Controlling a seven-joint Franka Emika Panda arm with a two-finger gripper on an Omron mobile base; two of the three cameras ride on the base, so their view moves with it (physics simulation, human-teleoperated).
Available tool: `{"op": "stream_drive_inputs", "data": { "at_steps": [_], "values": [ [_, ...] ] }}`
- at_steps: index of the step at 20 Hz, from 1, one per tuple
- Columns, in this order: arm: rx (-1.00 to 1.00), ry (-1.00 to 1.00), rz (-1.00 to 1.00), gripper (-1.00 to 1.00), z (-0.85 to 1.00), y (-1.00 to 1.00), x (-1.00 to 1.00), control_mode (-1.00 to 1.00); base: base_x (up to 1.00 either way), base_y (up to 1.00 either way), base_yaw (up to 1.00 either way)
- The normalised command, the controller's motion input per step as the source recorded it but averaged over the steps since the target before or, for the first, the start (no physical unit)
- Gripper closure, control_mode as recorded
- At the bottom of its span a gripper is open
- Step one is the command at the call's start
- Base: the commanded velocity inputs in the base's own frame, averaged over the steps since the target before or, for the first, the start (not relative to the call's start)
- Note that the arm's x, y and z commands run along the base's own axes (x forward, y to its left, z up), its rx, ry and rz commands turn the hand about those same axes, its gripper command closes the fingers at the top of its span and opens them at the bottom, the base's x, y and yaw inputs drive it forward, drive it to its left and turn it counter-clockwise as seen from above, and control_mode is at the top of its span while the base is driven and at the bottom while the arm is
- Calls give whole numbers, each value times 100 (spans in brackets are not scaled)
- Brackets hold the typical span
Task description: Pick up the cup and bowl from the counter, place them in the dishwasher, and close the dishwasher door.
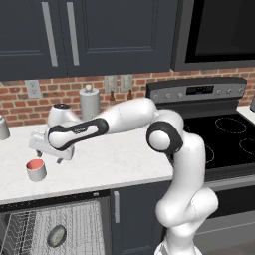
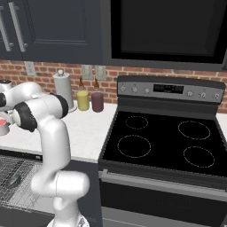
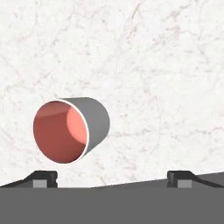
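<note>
Countertop (image 1: 114, 164) of white marbled stone runs across the left base view, and one cup (image 1: 36, 170), pale outside and red inside, stands upright on it near the front edge. The gripper (image 1: 50, 155) hangs just above and beside the cup, apart from it. Below the counter's edge the dishwasher (image 1: 60, 226) is open, its wire rack (image 1: 79, 224) showing, and one grey bowl (image 1: 57, 235) lies in that rack. Behind the cup, one white paper-towel roll (image 1: 90, 103) stands by the brick wall, and one black stovetop (image 1: 224, 137) lies well to the cup's right. In the right base view the cup (image 2: 3, 125) is cut by the left edge, on the counter (image 2: 86, 133); the rack (image 2: 17, 179) sits below it with the bowl (image 2: 14, 180) dimly seen inside. Two jars stand at the wall, one yellow (image 2: 83, 100) and one maroon (image 2: 97, 101), side by side with a small gap between them, next to the paper-towel roll (image 2: 63, 88). The stovetop (image 2: 164, 142) carries four ring burners. In the hand view the cup (image 3: 70, 130) rests on the marbled slab (image 3: 153, 65), its red mouth facing the camera, above the left fingertip (image 3: 43, 178); the gripper (image 3: 113, 179) has its two tips spread wide, holding nothing.
</note>
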Motion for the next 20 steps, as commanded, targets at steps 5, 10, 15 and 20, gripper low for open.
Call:
{"op": "stream_drive_inputs", "data": {
  "at_steps": [5,10,15,20],
  "values": [
    [-1,1,0,-100,-16,18,17,-100,0,0,0],
    [-3,5,0,-100,-9,19,18,-100,0,0,0],
    [-3,8,0,-100,-9,16,14,-100,0,0,0],
    [-1,11,0,-100,-11,6,3,-100,0,0,0]
  ]
}}
